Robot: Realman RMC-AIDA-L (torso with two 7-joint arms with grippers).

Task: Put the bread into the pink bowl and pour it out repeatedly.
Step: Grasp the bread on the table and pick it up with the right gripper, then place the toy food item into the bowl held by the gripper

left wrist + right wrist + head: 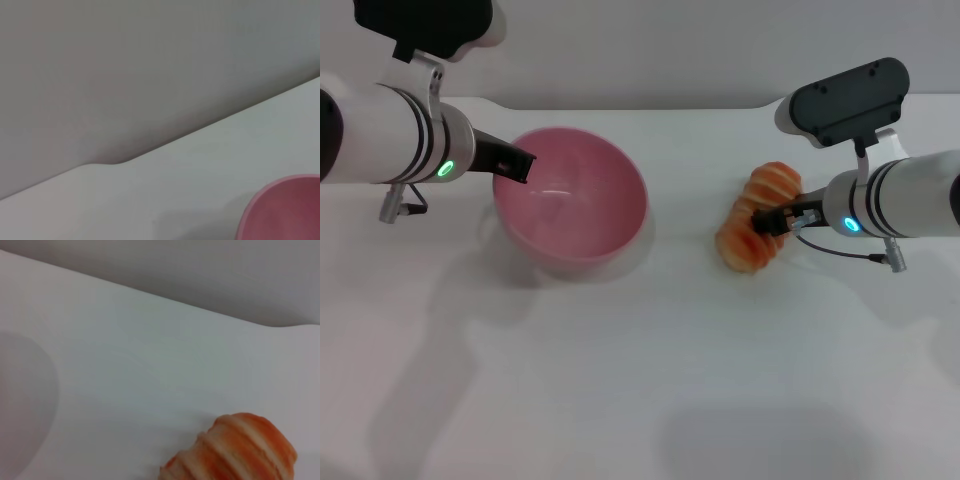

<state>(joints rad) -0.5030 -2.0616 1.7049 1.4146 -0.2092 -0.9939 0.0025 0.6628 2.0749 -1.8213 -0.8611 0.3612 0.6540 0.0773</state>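
Observation:
The pink bowl stands empty on the white table at the back left, its mouth turned a little toward me. My left gripper is at the bowl's left rim and grips it. The bowl's edge also shows in the left wrist view. The bread, orange with cream stripes, lies on the table to the right of the bowl, apart from it. My right gripper is closing on the bread's middle from the right. One end of the bread shows in the right wrist view.
The table's back edge meets a grey wall just behind the bowl and bread. Bare white table surface lies in front of both arms.

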